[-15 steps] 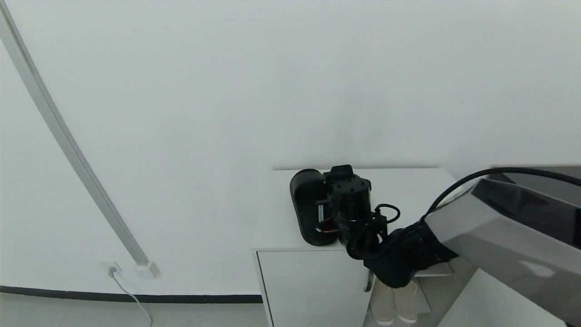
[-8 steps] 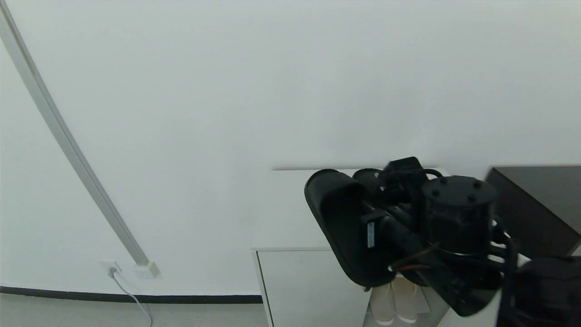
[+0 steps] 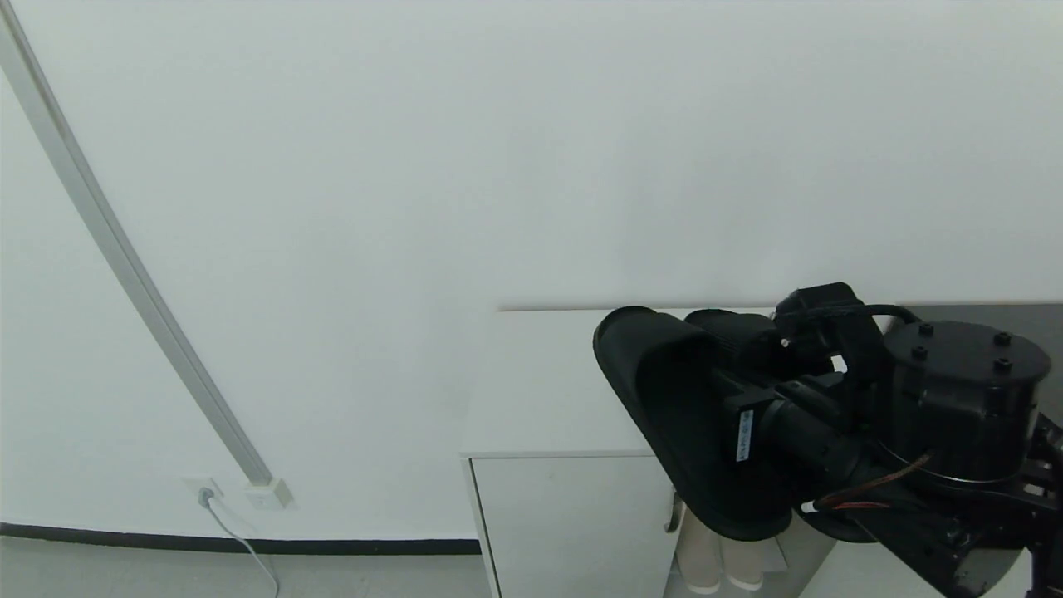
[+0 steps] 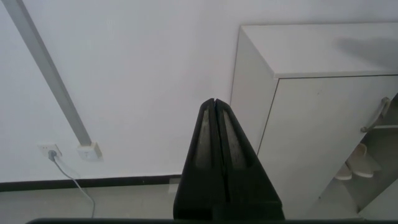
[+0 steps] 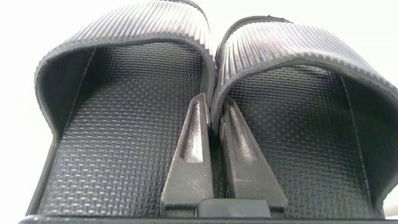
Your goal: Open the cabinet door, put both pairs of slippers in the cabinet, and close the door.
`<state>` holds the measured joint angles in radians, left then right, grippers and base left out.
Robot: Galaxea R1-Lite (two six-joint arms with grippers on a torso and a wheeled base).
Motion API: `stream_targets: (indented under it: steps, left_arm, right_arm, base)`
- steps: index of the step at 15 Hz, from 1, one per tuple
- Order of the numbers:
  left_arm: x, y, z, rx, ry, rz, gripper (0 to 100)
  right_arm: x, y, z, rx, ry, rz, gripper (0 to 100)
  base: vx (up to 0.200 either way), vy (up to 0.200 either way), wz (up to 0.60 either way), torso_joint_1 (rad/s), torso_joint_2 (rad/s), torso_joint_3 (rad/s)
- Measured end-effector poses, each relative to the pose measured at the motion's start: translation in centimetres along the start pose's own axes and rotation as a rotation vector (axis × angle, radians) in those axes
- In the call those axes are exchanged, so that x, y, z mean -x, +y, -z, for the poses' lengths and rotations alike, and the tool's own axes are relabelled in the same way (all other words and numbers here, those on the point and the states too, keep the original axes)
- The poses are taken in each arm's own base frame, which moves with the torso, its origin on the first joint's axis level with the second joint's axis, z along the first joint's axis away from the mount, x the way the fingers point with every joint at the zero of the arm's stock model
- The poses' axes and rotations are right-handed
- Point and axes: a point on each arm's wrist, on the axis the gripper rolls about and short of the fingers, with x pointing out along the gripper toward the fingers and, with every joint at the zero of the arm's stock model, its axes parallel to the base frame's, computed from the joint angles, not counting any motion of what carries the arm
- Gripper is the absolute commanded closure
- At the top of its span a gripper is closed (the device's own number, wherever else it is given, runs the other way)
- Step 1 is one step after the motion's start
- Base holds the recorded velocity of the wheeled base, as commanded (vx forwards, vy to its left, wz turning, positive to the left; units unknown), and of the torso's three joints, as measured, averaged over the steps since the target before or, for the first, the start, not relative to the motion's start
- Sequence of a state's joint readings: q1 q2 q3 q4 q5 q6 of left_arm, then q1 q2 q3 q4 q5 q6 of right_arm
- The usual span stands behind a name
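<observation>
Head view: black slippers (image 3: 689,432), one pair, held just before the cabinet (image 3: 540,390) top; right gripper (image 5: 213,106) pinched on their touching inner walls. White slippers (image 3: 721,565) inside, below. Left gripper (image 4: 214,109) closed, empty. You keep the pinch firm, lowering them in beside the white pair.

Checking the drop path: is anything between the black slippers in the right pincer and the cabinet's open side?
Nothing visible does. The black slippers, held by the right pincer, hang near the cabinet top; white slippers already sit in the open side.
</observation>
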<state>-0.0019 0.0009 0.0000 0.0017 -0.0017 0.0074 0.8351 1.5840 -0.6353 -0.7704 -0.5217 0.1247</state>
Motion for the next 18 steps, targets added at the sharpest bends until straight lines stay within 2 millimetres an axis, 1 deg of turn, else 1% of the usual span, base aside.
stream_targets:
  steps: [2, 6, 14, 18]
  left_arm:
    - [0.0, 0.0, 0.0, 0.000, 0.000, 0.000, 100]
    - [0.0, 0.0, 0.0, 0.001, 0.000, 0.002, 100]
    - [0.0, 0.0, 0.0, 0.001, 0.000, 0.003, 100]
    - [0.0, 0.0, 0.0, 0.000, 0.000, 0.002, 100]
  right_arm:
    - [-0.5, 0.1, 0.4, -0.002, 0.013, 0.005, 100]
    - [-0.6, 0.6, 1.0, 0.011, 0.034, -0.004, 100]
    - [-0.4, 0.7, 1.2, 0.018, 0.038, -0.009, 100]
    - [-0.4, 0.7, 1.3, 0.019, 0.040, -0.009, 100]
  base:
    - [0.000, 0.000, 0.00, 0.000, 0.00, 0.000]
    - [-0.200, 0.000, 0.00, 0.002, 0.00, 0.002]
    - [-0.200, 0.000, 0.00, 0.007, 0.00, 0.002]
    - [0.000, 0.000, 0.00, 0.000, 0.00, 0.000]
